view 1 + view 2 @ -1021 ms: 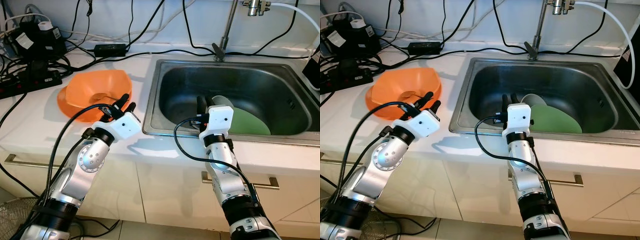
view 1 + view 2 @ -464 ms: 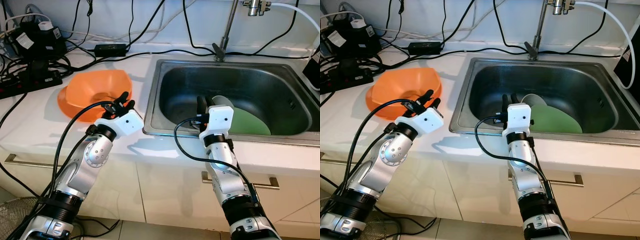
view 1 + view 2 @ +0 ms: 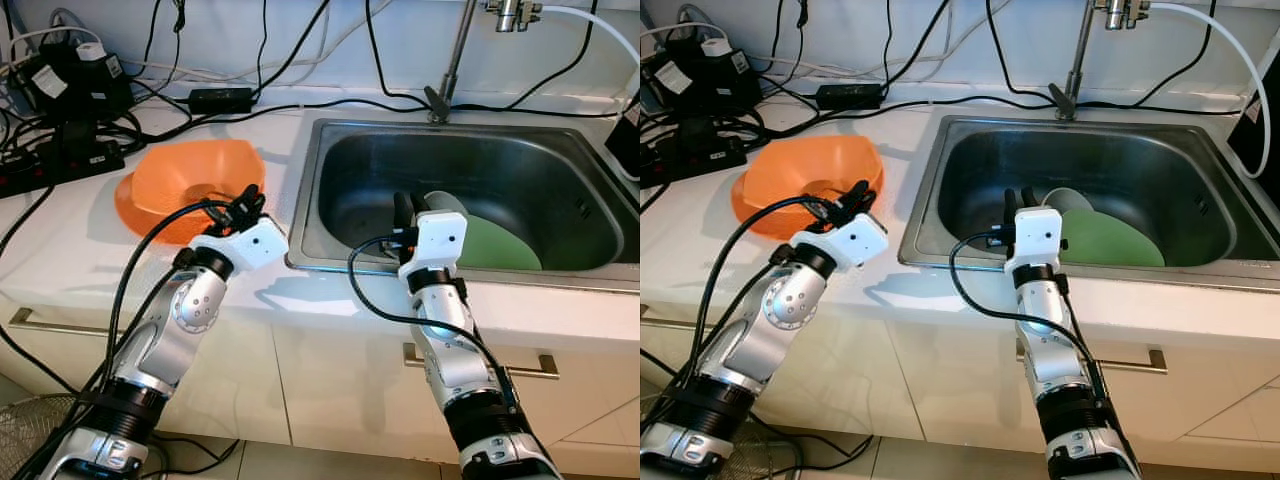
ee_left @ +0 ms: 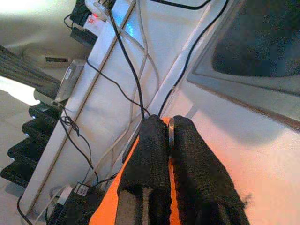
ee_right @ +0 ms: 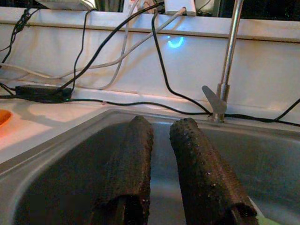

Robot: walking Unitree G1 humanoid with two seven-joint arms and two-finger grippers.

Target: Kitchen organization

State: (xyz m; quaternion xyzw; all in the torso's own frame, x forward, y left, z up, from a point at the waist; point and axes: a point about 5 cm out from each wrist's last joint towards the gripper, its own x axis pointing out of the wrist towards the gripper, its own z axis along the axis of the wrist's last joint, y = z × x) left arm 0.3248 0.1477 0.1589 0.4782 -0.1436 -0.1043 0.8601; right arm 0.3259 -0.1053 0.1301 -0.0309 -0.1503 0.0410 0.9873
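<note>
left eye view: our left gripper pinches the orange bowl's rim; our right gripper, fingers slightly apart and empty, hangs over the sink.

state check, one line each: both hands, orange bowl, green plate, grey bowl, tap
left hand: fingers shut on the orange bowl's near rim
right hand: fingers slightly apart, nothing held, over the sink's front edge
orange bowl: upright on the counter, left of the sink
green plate: lying in the sink
grey bowl: in the sink, partly hidden by the plate
tap: no water running
</note>
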